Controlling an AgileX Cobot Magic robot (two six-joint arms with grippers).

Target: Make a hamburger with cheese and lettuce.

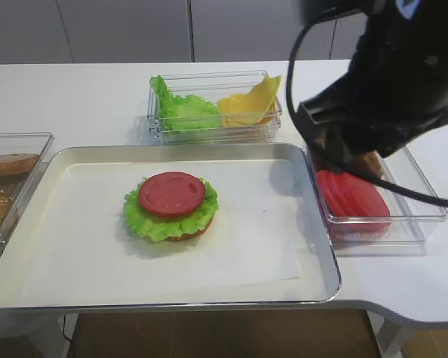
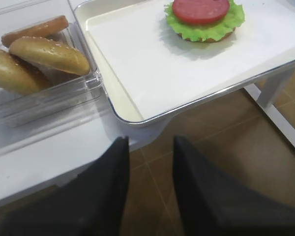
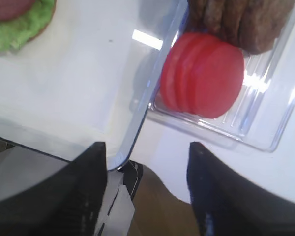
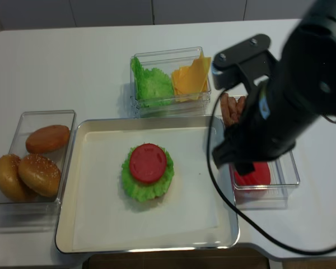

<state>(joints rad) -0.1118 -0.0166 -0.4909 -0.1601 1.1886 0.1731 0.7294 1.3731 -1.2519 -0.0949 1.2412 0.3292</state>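
One hamburger (image 1: 171,206) mid-tray (image 1: 75,155) bearing one lettuce (image 1: 154,221); one cheese (image 1: 248,104) stack in rear bin; three buns (image 4: 28,162) left; right gripper (image 3: 147,189) wide, empty above tray's right rim; left gripper (image 2: 150,184) half open, empty.

Bright, even overhead light; soft shadows fall under the hamburger (image 1: 171,206). Glare streaks the clear tomato container (image 3: 265,93). Right wrist view is blurred, its end effector (image 3: 147,187) fingers out of focus.

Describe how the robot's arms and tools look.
The right arm is bulky and black, with a dark grey bracket, a small blue marking and a black cable looping from it. Both tools, right tool and left tool, have flat matte black fingers.
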